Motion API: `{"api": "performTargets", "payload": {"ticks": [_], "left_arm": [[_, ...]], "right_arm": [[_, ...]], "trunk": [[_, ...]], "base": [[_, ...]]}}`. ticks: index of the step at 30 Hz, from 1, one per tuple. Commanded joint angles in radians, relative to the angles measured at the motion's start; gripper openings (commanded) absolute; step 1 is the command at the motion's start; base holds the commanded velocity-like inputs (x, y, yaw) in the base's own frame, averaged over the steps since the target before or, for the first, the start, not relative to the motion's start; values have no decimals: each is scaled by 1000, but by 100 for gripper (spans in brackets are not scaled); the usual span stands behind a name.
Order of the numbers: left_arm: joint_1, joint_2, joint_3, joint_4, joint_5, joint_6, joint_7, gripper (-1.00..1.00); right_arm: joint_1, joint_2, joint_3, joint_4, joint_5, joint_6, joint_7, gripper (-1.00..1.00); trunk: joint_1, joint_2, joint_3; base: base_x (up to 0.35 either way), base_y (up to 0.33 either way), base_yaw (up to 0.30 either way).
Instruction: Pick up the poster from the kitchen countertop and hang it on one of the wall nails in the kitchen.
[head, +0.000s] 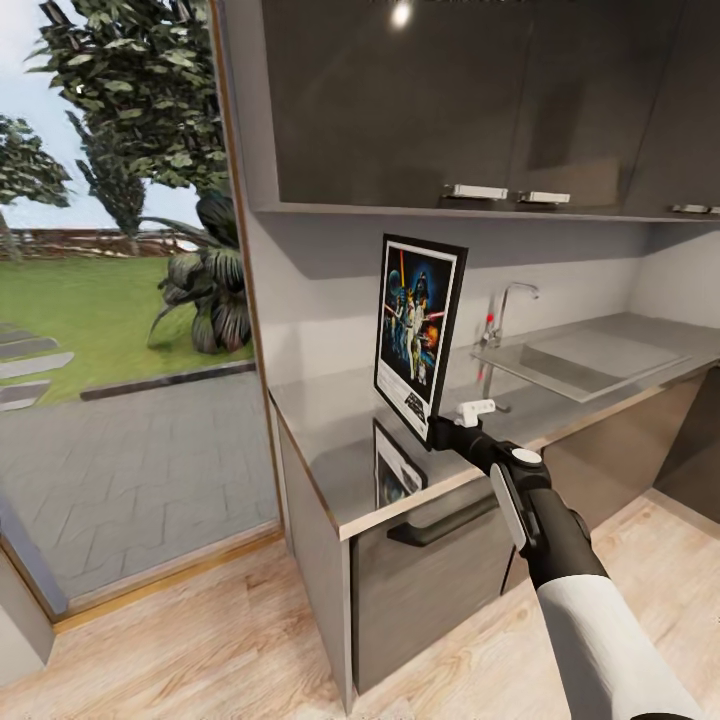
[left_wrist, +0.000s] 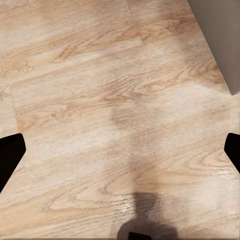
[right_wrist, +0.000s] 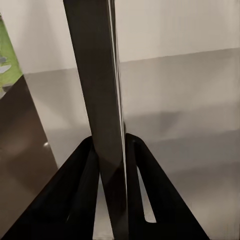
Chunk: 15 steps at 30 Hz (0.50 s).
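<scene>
One claw, the right claw (head: 436, 428), pinches the poster (head: 420, 333) at its lower corner, fingers pressed on either face of the thin black frame. In the right wrist view the right claw (right_wrist: 111, 165) shows the poster (right_wrist: 95, 100) edge-on, rising straight up between the two dark fingers (right_wrist: 80, 200). The grip at the bottom edge probably keeps the picture upright and its top free for hanging. The poster hangs clear above the desk (head: 340, 440), the grey metal kitchen countertop, whose glossy surface mirrors it just below. The sink (head: 580, 362) and chrome tap (head: 505, 305) sit farther along the desk from the poster; black wall cupboards (head: 450, 100) run above it. The left claw (left_wrist: 120, 150) is spread wide over the pale wood floor (left_wrist: 100, 100), holding nothing.
</scene>
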<state>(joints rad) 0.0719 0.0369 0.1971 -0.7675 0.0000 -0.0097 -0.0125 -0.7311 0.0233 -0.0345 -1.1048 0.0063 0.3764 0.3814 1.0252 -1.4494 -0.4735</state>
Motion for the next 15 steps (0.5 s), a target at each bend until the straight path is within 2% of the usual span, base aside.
{"api": "performTargets", "payload": {"ticks": [1, 7, 15], "left_arm": [[0, 0, 1, -1, 0, -1, -1, 100], [0, 0, 1, -1, 0, -1, -1, 100], [0, 0, 1, -1, 0, -1, -1, 100]], "right_arm": [[-1, 1, -4, -1, -2, 7, 8, -100], [-1, 1, -4, -1, -2, 6, 8, -100], [-1, 1, -3, -1, -2, 7, 9, -100]], "trunk": [[0, -1, -1], [0, -1, -1], [0, -1, -1]], "base": [[-72, 0, 0], [-69, 0, 0], [-272, 0, 0]]}}
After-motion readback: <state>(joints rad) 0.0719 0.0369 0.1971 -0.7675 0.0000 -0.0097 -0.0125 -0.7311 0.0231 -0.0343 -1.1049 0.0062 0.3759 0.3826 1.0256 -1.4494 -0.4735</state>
